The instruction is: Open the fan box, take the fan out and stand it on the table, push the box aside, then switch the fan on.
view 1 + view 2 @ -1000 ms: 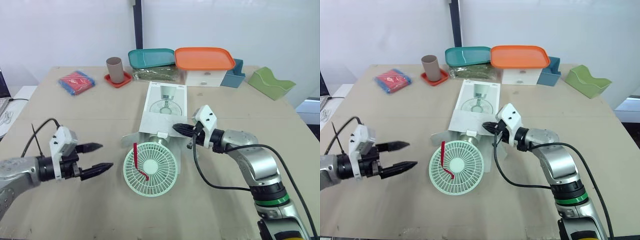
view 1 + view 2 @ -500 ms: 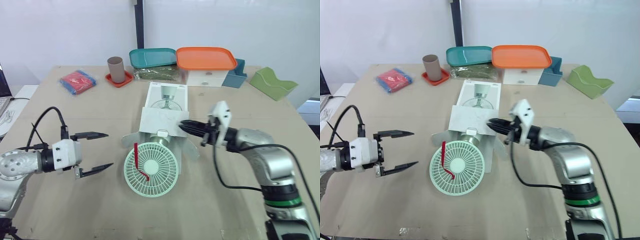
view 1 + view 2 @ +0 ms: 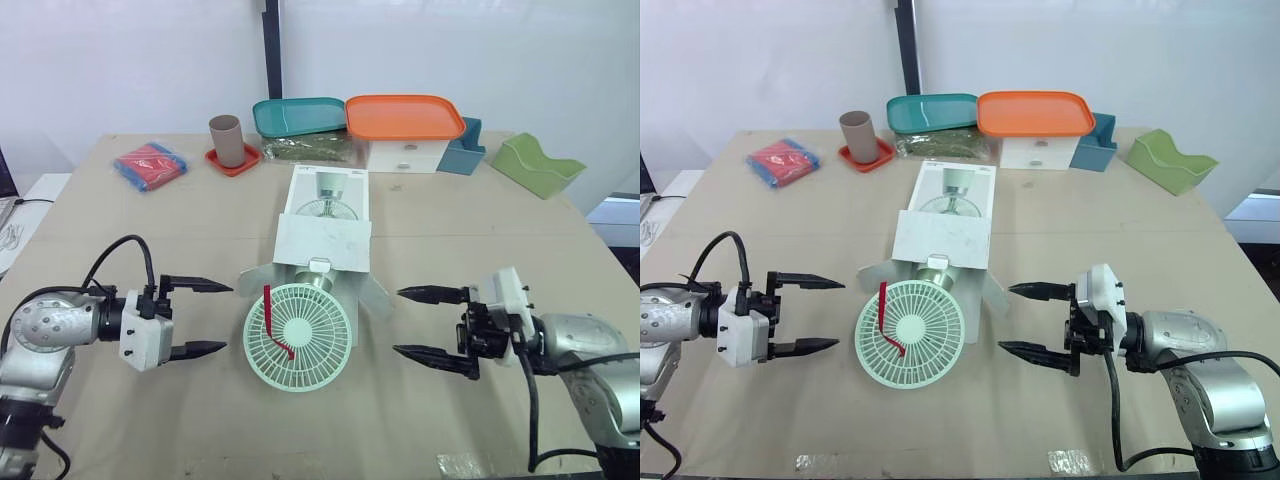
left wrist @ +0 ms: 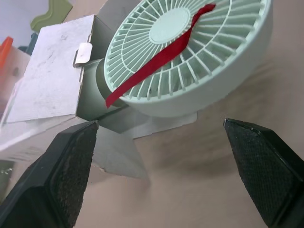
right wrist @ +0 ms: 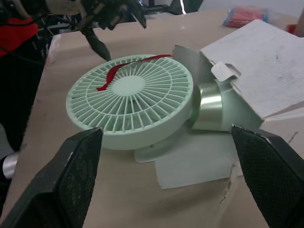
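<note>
Lying grille-up between the two tools: the fan (image 3: 298, 335), red ribbon (image 3: 279, 325) across its face, neck tucked under the open flaps of the box (image 3: 325, 228). Just off the left tool (image 3: 227, 318), fingers spread wide; near the right tool (image 3: 397, 321), fingers likewise wide apart. Neither touching anything, both low over the counter (image 3: 130, 230). Probably posed so to close on the grille rim from both sides and draw the fan clear. Well beyond both tools, a cup (image 3: 225, 140) and trays (image 3: 405, 115), out of the way.

Left tool (image 3: 205, 318) spread wide, right tool (image 3: 418, 323) likewise
</note>
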Motion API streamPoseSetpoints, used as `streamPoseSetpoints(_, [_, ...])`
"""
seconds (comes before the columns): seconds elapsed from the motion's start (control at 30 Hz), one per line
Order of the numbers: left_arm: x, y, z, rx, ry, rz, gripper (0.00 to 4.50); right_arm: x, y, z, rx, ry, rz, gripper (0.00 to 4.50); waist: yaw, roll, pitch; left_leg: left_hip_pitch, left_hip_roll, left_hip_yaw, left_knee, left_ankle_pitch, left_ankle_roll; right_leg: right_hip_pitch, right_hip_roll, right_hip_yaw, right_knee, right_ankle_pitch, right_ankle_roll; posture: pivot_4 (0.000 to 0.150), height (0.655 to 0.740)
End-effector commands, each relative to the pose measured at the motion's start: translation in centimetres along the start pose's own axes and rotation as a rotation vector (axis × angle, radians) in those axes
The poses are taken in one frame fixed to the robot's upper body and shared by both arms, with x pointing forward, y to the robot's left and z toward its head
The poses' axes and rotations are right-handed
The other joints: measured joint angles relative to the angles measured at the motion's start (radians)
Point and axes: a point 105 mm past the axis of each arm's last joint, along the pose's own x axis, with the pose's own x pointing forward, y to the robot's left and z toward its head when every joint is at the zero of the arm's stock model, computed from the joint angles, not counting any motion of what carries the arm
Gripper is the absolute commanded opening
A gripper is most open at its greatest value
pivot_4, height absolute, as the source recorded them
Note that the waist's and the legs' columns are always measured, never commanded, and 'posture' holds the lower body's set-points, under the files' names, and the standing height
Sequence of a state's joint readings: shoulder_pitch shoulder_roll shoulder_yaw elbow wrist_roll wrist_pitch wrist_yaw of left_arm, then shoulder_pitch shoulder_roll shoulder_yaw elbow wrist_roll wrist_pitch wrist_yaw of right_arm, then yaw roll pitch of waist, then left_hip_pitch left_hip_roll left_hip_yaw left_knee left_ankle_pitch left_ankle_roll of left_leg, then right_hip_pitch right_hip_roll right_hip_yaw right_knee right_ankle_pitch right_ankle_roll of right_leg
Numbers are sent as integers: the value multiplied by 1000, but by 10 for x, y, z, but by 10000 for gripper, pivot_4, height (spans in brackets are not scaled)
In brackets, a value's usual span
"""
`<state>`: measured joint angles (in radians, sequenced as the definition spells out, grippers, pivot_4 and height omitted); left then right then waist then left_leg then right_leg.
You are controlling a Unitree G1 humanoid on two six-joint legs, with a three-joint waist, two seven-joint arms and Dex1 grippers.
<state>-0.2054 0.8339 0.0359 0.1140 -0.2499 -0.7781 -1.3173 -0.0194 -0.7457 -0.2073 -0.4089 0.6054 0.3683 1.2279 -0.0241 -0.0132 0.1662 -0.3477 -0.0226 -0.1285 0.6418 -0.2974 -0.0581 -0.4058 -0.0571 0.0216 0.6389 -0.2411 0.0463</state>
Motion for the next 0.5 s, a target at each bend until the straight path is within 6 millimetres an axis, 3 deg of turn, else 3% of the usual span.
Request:
streamPoseSetpoints(0.03, [3, -2, -2, 174, -23, -26, 45000, 1, 14, 14, -79, -38, 70, 44815, 0, 0, 0, 0, 0, 0, 0, 0, 0, 0, 0, 0, 0, 0, 0, 1500, 7400])
streamPoseSetpoints(0.23, [24, -7, 5, 424, -106, -22, 45000, 8, 23, 17, -149, -52, 125, 44815, 1, 0, 0, 0, 0, -1, 1, 0, 0, 0, 0, 0, 0, 1, 1, 1500, 7400])
streamPoseSetpoints(0.5, [43, -7, 12, 542, -167, 37, 45000, 19, 25, 24, -278, -77, 137, 44815, 1, 0, 0, 0, -1, -1, 2, 0, 0, 1, 0, 0, 2, 1, 1, 1500, 7400])
